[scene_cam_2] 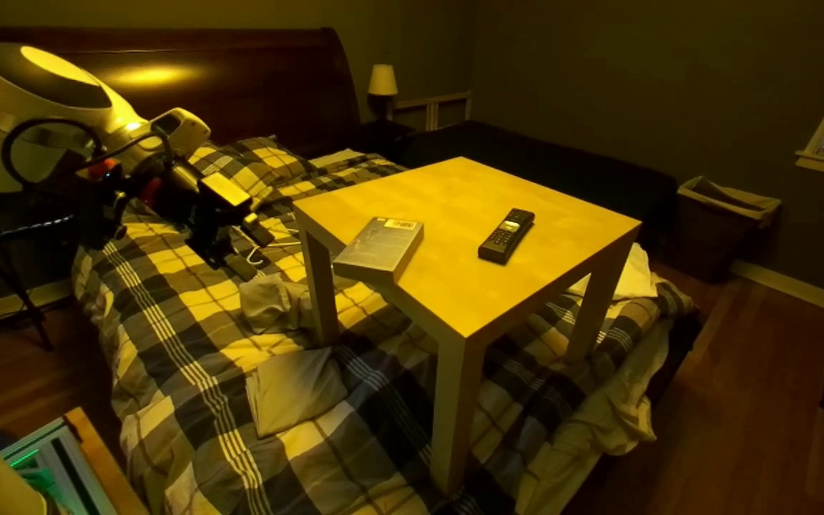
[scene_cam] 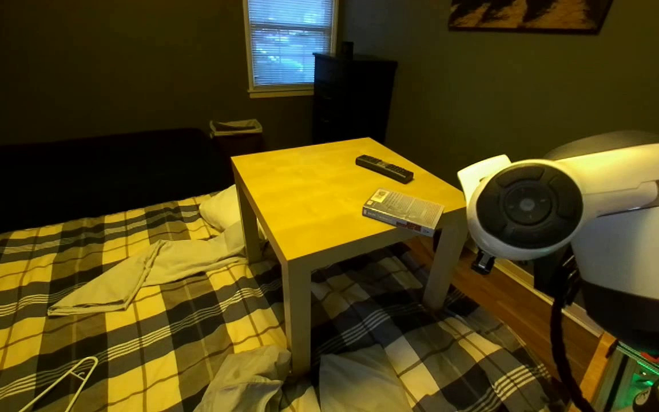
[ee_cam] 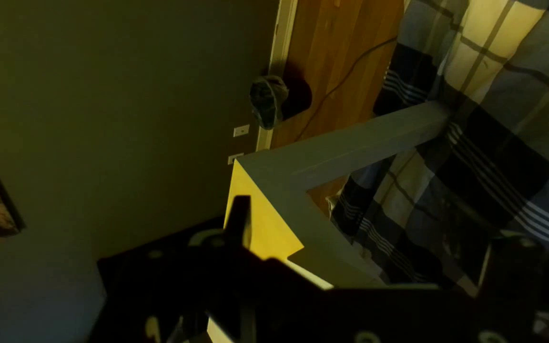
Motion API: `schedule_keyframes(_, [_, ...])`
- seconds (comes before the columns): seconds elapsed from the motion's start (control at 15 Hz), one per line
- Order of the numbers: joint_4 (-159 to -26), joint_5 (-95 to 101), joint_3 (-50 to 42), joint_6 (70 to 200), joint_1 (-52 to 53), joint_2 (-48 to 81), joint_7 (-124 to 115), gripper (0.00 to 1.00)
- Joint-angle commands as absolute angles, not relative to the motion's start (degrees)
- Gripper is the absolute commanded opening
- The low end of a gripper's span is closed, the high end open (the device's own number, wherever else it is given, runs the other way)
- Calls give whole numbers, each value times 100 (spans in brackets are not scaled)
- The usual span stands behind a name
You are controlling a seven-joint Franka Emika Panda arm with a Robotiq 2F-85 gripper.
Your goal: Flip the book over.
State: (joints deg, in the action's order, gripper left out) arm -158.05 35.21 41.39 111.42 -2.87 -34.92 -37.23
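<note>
Book (scene_cam_2: 381,247) sits at the edge of the table (scene_cam_2: 458,192), one end overhanging; my claw (scene_cam_2: 256,254) is spread, off the table beyond that edge, nothing in it. Pressing on the overhang, or a grip slipping mid-turn, could drop it off the table. Overhang should let me reach under; inboard there's bare table for the turn, short of the remote (scene_cam_2: 506,236).

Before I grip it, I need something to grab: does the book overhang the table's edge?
Yes: in an exterior view, part of the book juts out beyond the table.
</note>
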Motion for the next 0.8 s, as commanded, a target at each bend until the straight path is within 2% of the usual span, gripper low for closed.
schedule_keyframes(0.0, [-15737,3794,4227,10969,-131,-2648,-4750,100])
schedule_keyframes(0.07, [-15774,3792,3877,10899,117,-2994,-4381,100])
schedule_keyframes(0.27, [-15742,3865,3645,10862,313,-2856,-4461,100])
schedule_keyframes(0.73, [-15738,3869,3583,10859,381,-2873,-4456,100])
